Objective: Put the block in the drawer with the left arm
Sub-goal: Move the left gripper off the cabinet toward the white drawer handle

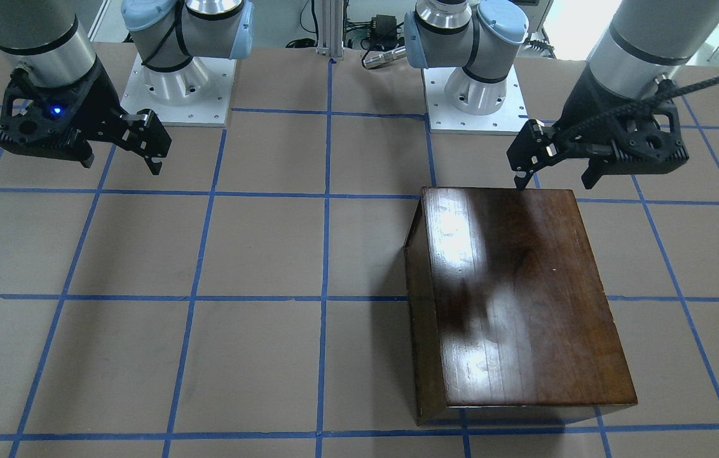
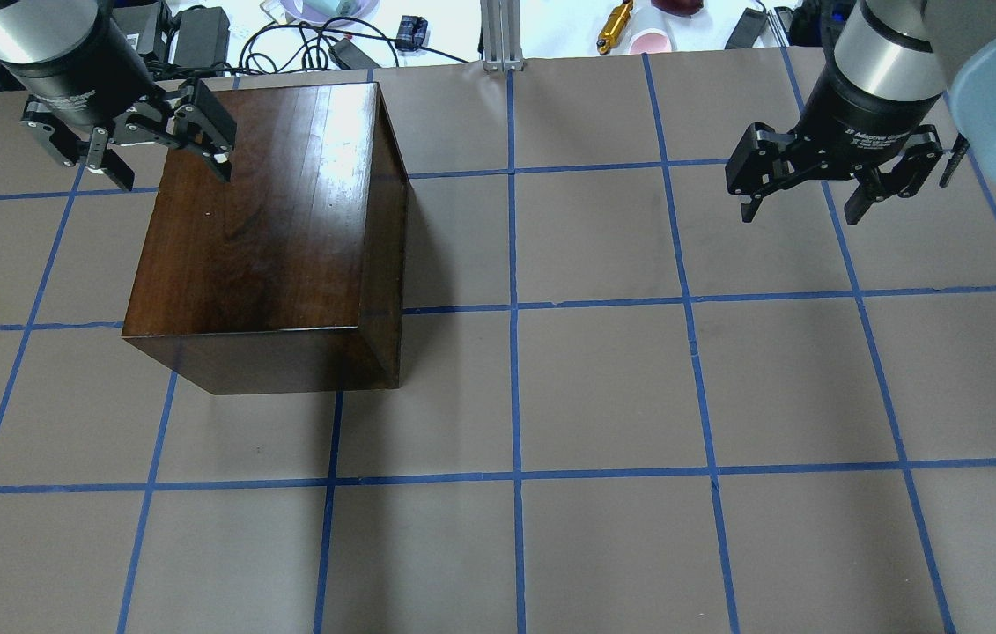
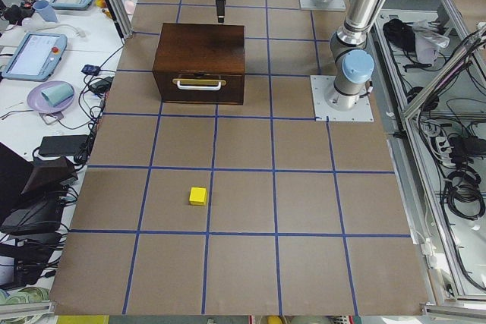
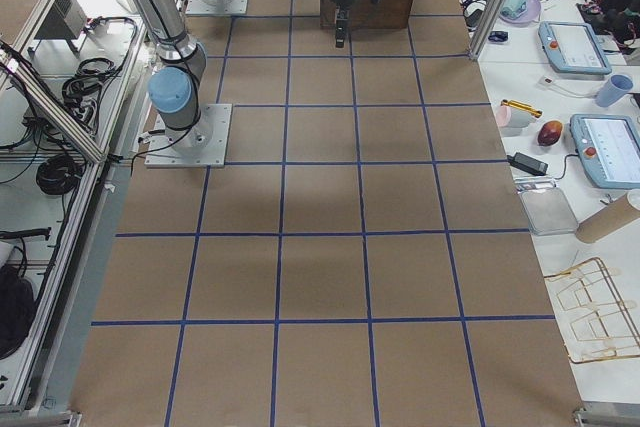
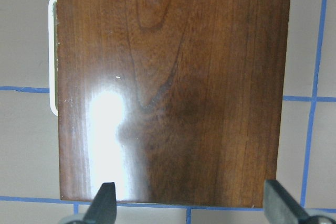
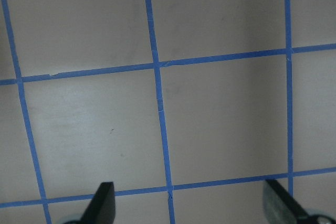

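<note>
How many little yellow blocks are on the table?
1. The small bright yellow block sits alone on the brown paper-covered table, apart from the glossy dark-brown wooden box, on its handle side. Any inside the box would be hidden.

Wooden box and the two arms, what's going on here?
Nothing is held yet. The left gripper hangs open over the wooden box, whose drawer is shut. The yellow block lies on the table, apart from the box on the drawer's side. The right gripper hangs open over bare table.
</note>
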Controlling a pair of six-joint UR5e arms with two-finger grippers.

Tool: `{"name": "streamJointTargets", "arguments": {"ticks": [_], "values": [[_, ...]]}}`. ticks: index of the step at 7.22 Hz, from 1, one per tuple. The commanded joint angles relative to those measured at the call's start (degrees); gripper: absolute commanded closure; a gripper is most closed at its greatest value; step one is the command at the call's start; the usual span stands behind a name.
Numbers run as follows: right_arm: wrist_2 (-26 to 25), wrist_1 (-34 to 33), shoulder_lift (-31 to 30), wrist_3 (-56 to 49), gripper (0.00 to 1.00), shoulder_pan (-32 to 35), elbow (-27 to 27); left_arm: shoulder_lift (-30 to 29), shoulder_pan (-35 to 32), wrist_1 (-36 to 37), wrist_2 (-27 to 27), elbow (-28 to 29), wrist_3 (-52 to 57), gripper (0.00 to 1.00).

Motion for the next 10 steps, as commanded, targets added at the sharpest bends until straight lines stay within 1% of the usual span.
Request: {"name": "streamJointTargets", "arguments": {"ticks": [1, 3, 4, 5, 6, 7, 9, 10], "values": [[0.00, 0.00, 0.00, 0.00, 0.00, 0.00, 0.09, -2.90, 5.40, 2.10, -0.43, 0.16, 5.94, 0.00], [-0.09, 0.00, 0.00, 0.00, 0.00, 0.00, 0.00, -5.98, 10.41, 3.61, -0.60, 0.34, 10.51, 0.01], [0.00, 0.00, 0.00, 0.00, 0.00, 0.00, 0.00, -7.39, 13.57, 3.61, -0.69, 0.34, 15.58, 0.01], [-0.09, 0.00, 0.00, 0.00, 0.00, 0.00, 0.00, -8.79, 17.08, 3.61, -1.91, 0.42, 20.42, 0.01], [-0.09, 0.00, 0.00, 0.00, 0.00, 0.00, 0.00, -10.02, 20.60, 4.40, -6.19, 0.51, 23.95, 0.01], [0.00, 0.00, 0.00, 0.00, 0.00, 0.00, 0.00, -12.13, 22.46, 4.84, -7.80, 1.64, 25.20, 0.01], [0.00, 0.00, 0.00, 0.00, 0.00, 0.00, 0.00, -16.34, 24.22, 4.85, -8.51, 4.02, 31.16, 0.01], [0.00, 0.00, 0.00, 0.00, 0.00, 0.00, 0.00, -18.02, 25.97, 4.85, -13.74, 4.12, 32.15, 0.01]]}}
